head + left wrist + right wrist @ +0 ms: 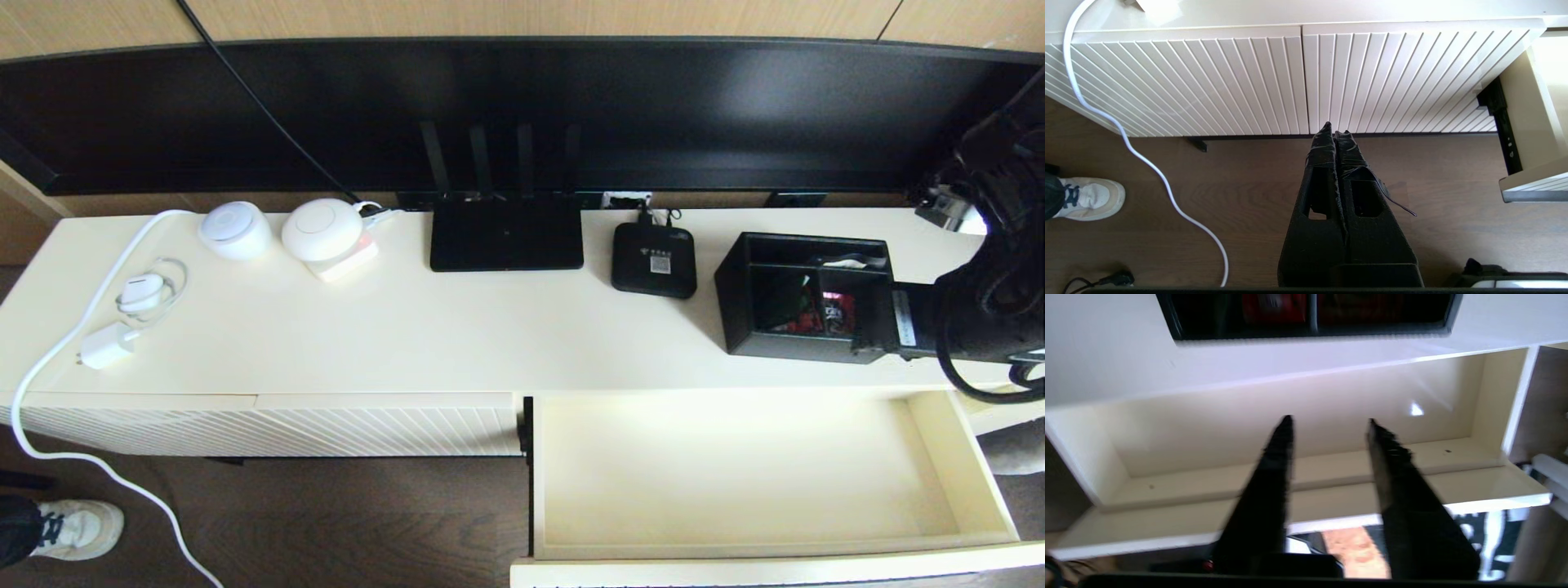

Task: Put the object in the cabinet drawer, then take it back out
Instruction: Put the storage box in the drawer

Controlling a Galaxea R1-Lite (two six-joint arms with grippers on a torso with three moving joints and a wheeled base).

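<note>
The black organizer box [804, 298] stands on the cabinet top at the right, with red and white items in its compartments; its lower edge also shows in the right wrist view [1310, 322]. Just in front of it the cream cabinet drawer [971, 457] is pulled out and holds nothing. My right arm [980, 318] reaches in from the right, beside the box. My right gripper [1329, 420] is open above the drawer's interior [1167, 441], nothing between its fingers. My left gripper [1336, 130] hangs shut and empty over the floor, before the closed ribbed panels.
A black router [506, 235] with antennas and a small black set-top box [654, 259] sit left of the organizer. Two white round devices [322, 229], a charger [106, 345] and a white cable lie at the far left. A person's shoe [77, 527] is on the floor.
</note>
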